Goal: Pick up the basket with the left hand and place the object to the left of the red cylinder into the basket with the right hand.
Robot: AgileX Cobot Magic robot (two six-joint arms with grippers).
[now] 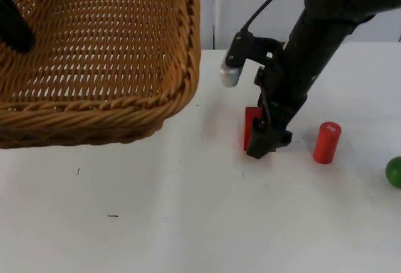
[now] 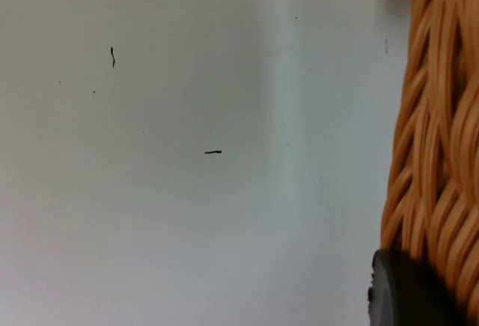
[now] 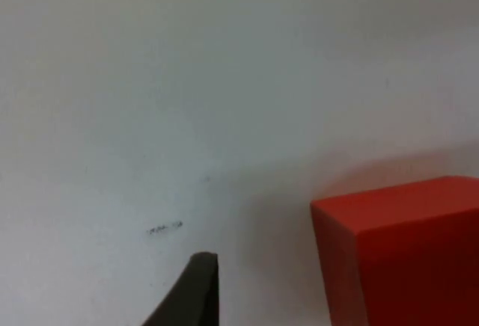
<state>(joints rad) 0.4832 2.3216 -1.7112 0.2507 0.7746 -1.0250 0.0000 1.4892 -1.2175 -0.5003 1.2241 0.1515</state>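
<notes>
The wicker basket [image 1: 94, 54] hangs above the table at the left, lifted by my left gripper [image 1: 14, 25], which is shut on its rim. In the left wrist view the woven rim [image 2: 438, 139] runs beside the black fingertip [image 2: 404, 296]. A red block [image 1: 250, 124] lies left of the upright red cylinder [image 1: 326, 142]. My right gripper [image 1: 264, 143] is down at the block and open. In the right wrist view one fingertip [image 3: 196, 292] stands a little apart from the block [image 3: 404, 251]; the other finger is hidden.
A green round object [image 1: 394, 171] sits at the table's right edge, right of the cylinder. Small dark marks [image 1: 112, 216] dot the white table [image 1: 188, 223] in front. The grey partition wall [image 1: 250, 4] stands behind.
</notes>
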